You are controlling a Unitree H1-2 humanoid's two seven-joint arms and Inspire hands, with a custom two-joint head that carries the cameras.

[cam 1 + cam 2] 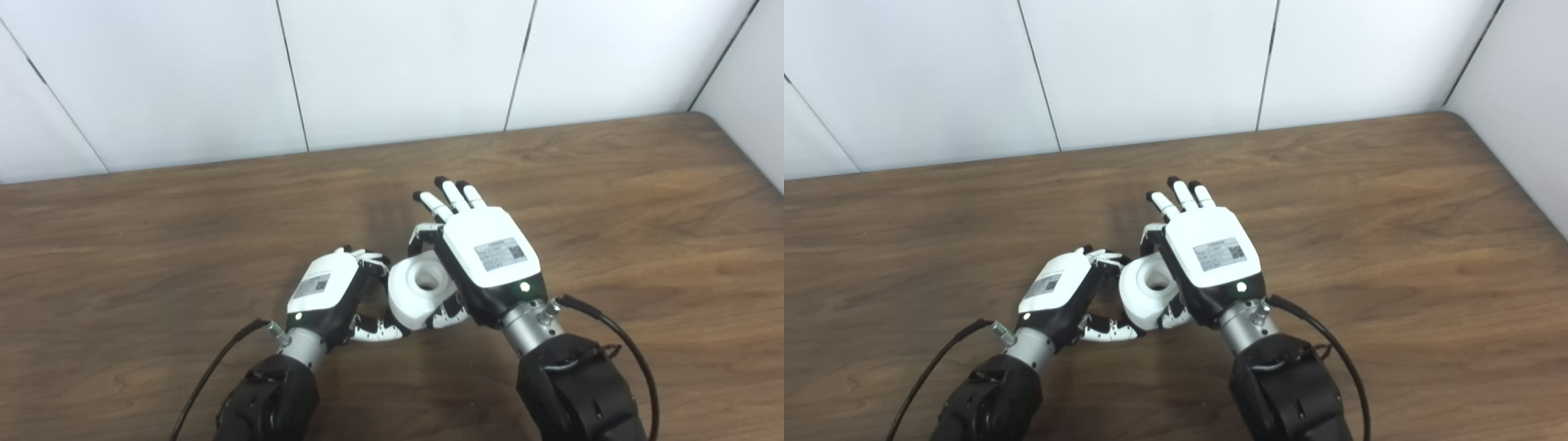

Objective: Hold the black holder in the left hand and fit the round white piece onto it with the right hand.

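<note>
The round white piece [421, 293], with a hole in its top, sits between my two hands just above the table. My right hand [490, 260] is shut on it, pinching it between thumb and forefinger while the other fingers [452, 195] stretch out forward. My left hand [327, 288] is curled shut against the piece's left side, with its thumb [380, 331] under the piece. The black holder is almost wholly hidden inside the left hand and under the white piece; only a dark shape [372, 289] shows there.
The brown wooden table [612, 202] stretches wide around both hands. White wall panels [398, 67] stand behind it and at the right. Black cables [618, 340] loop from both wrists.
</note>
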